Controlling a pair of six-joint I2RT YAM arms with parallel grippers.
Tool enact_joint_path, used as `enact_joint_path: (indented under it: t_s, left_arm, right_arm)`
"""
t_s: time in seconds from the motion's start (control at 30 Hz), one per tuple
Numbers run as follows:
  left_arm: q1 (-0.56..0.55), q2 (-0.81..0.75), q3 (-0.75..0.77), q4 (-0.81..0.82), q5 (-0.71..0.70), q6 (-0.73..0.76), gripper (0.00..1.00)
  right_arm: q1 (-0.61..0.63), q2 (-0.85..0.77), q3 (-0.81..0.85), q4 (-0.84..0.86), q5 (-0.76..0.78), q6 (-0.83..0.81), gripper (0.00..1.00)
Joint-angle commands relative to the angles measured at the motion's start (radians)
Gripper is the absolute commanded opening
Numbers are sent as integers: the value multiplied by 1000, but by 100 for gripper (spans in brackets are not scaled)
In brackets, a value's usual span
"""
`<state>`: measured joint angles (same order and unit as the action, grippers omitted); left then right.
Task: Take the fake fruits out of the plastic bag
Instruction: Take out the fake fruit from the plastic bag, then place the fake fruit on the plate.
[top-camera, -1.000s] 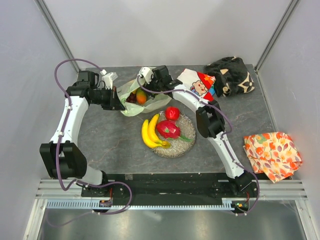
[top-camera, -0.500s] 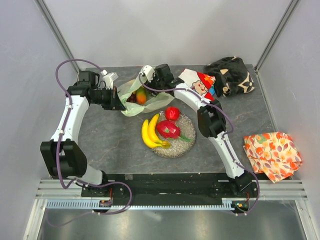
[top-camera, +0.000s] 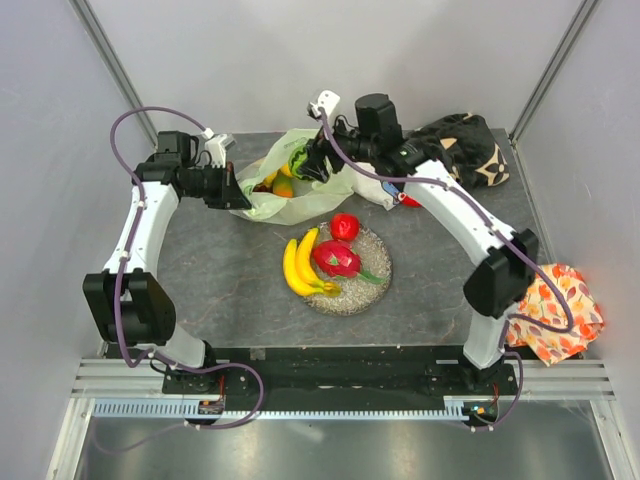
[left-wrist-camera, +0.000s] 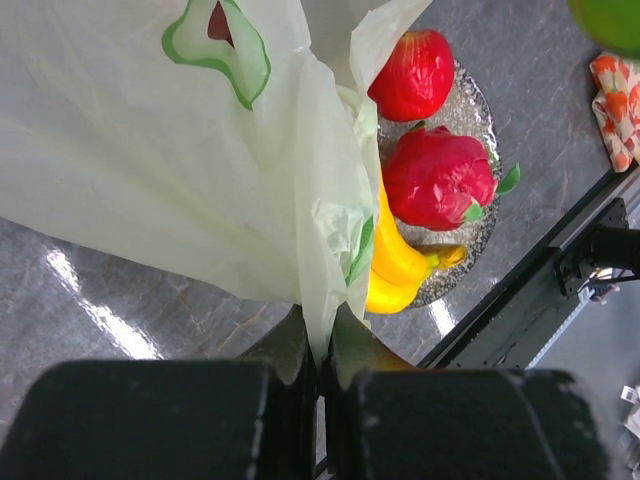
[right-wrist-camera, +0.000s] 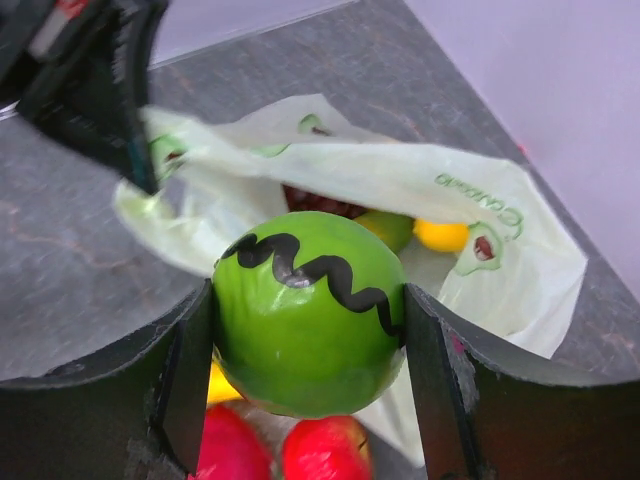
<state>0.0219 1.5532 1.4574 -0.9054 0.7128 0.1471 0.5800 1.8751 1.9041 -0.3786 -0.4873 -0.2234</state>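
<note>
Grey stone-look table (top-camera: 200, 270): our work surface.
Round speckled dish (top-camera: 375, 285): holds yellow plastic bananas (top-camera: 298, 265), pink dragon fruit (top-camera: 337, 258), red apple (top-camera: 345, 227).
Thin pale green plastic bag (top-camera: 300, 200): behind the dish, fruit inside.
Left gripper (left-wrist-camera: 320, 345): jaws pinching the bag's edge.
Right gripper (right-wrist-camera: 310, 370): we see jaws clamping a glossy green toy watermelon (right-wrist-camera: 305, 300) behind the dish.

Fruits (right-wrist-camera: 440, 236) in plastic bag (right-wrist-camera: 330, 165) mostly hidden by folds
</note>
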Motion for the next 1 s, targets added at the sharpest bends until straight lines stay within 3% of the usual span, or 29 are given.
enact_joint_path:
  t_s: [0.0, 0.17, 0.3, 0.57, 0.97]
  left_arm:
    - [-5, -4, 55, 49, 31, -23, 2]
    - [-5, -15, 54, 74, 36, -41, 2]
    - [-7, -22, 51, 74, 37, -43, 2]
    - [-7, -41, 18, 74, 30, -54, 2]
    - [-11, -27, 40, 34, 16, -23, 2]
  right_arm:
    - [-15, -158, -185, -120, -34, -7, 46]
    - [-91, -370, -434, -201, -5, 12, 45]
    - [-146, -427, -595, -194, 6, 82, 45]
    - [-178, -329, -660, -135, 61, 58, 44]
    - [-215, -108, -567, -120, 38, 36, 42]
